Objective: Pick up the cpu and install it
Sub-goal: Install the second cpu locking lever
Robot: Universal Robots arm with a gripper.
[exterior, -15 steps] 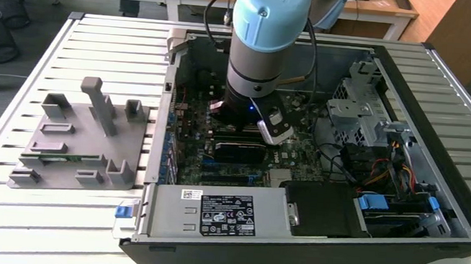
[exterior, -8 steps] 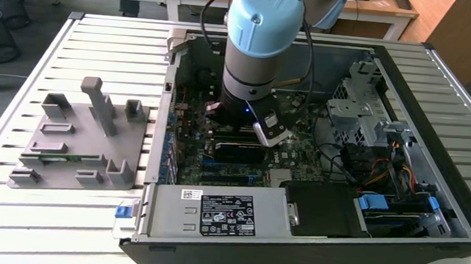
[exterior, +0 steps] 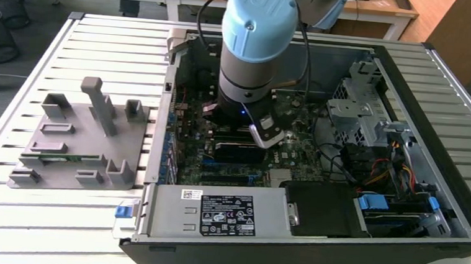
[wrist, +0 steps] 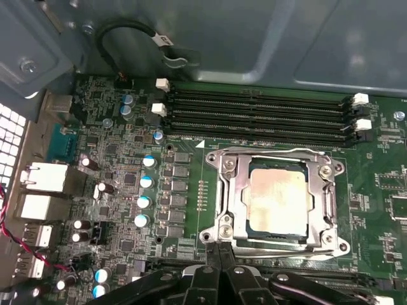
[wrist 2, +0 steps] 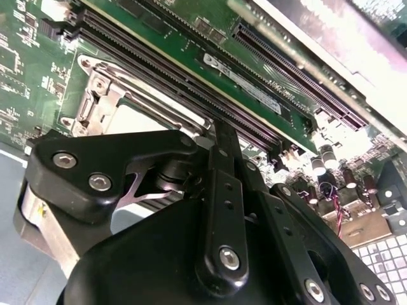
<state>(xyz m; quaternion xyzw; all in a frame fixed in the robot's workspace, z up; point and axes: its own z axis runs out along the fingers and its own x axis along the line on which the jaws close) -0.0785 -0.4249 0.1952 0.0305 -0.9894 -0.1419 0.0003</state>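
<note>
- My gripper (wrist: 219, 274) shows in the first wrist view as black linkages meeting on a thin centre line; the jaws look drawn together there, with nothing caught between them that I can make out.
- Second wrist view: the same black linkage bars and bolts loom up close, and again I see nothing clamped in them.
- Straight ahead of the jaw tips sits the cpu (wrist: 280, 196), its pale metal top face-up and flat, lying inside the socket frame (wrist: 227, 190).
- So the chip lies just beyond my tips, not in them; it's square, with no long axis to speak of, and its edges run square with the frame around it.
- The metal frame stands around the chip on all sides; I judge the chip is seated in the socket, though whether the frame is latched down I cannot tell.
- Beyond the socket run the memory slots (wrist: 254, 108), long dark rows parallel to the chip's far edge.
- To one side stands a cluster of capacitors (wrist: 144, 202) on the green motherboard (wrist: 95, 165).
- Pulling out to the exterior view: my arm (exterior: 256, 46) reaches down into the open computer case (exterior: 310, 262), wrist low over the board.
- On the exterior view's left, the grey fixture (exterior: 85, 140) rests on the slatted tabletop (exterior: 13, 228), well apart from me.
</note>
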